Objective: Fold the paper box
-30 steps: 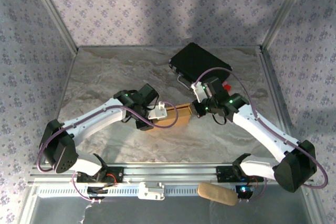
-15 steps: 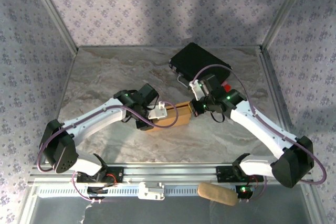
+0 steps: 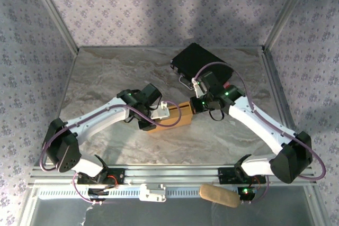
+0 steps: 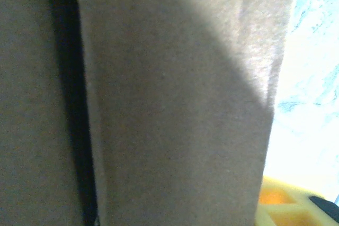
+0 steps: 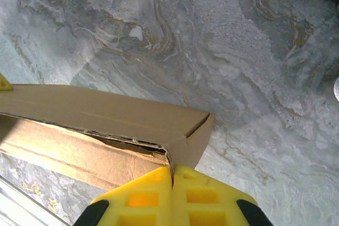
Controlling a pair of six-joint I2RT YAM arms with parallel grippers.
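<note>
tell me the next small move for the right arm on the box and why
Probably nudge the right gripper slightly toward the left gripper, pinch kept, to crease that end. It is shut at the end corner of the paper box, apparently on its thin edge, and the corner seam there gapes unfolded. The left gripper sits at the opposite end, seemingly bracing it.

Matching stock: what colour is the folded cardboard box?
Plain tan-brown kraft cardboard box, unprinted; shows best in the right wrist view.
</note>
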